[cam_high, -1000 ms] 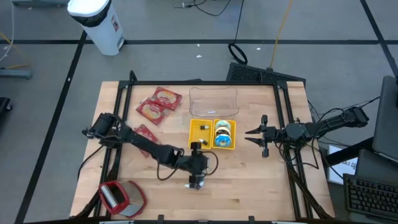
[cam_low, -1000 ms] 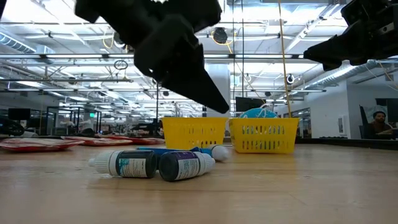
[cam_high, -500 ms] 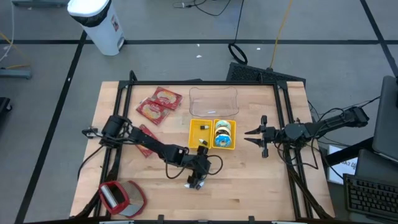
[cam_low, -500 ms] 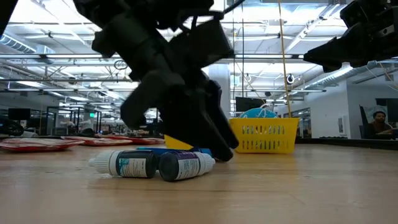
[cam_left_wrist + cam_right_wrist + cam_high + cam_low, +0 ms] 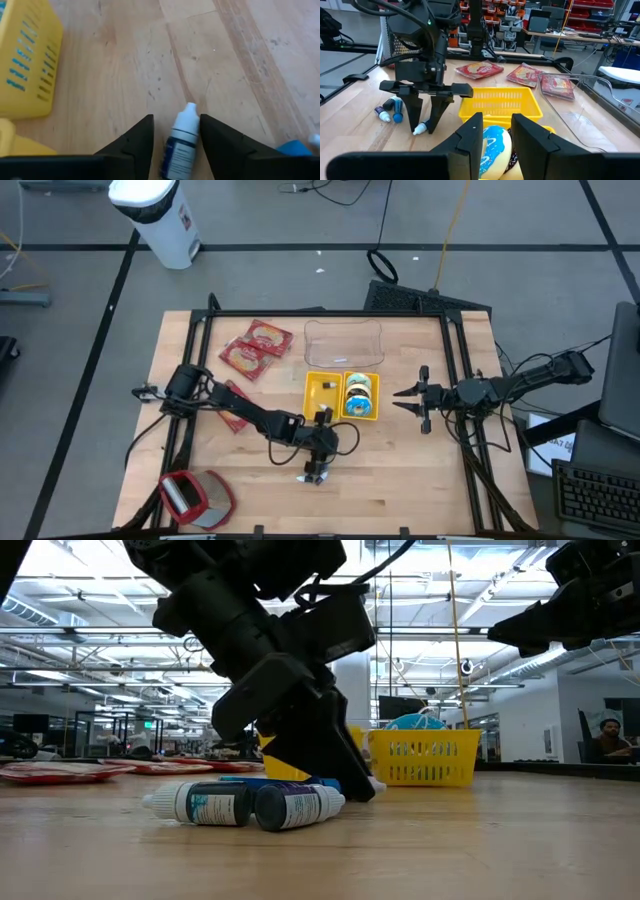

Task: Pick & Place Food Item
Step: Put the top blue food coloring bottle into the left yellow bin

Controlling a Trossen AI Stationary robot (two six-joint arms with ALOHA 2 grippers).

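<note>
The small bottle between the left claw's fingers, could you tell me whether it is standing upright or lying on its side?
Lying on its side. The bottle rests flat on the wooden table, white cap pointing away, with the left claw open around it.

Yellow basket (image 5: 330,394); white-capped dark-blue bottle (image 5: 180,142); red packets (image 5: 255,348); light wood table (image 5: 400,470).

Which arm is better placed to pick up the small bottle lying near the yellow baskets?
The left. The left gripper already straddles the small bottle on the table, one finger on each side. The right gripper hangs beyond the yellow baskets.
</note>
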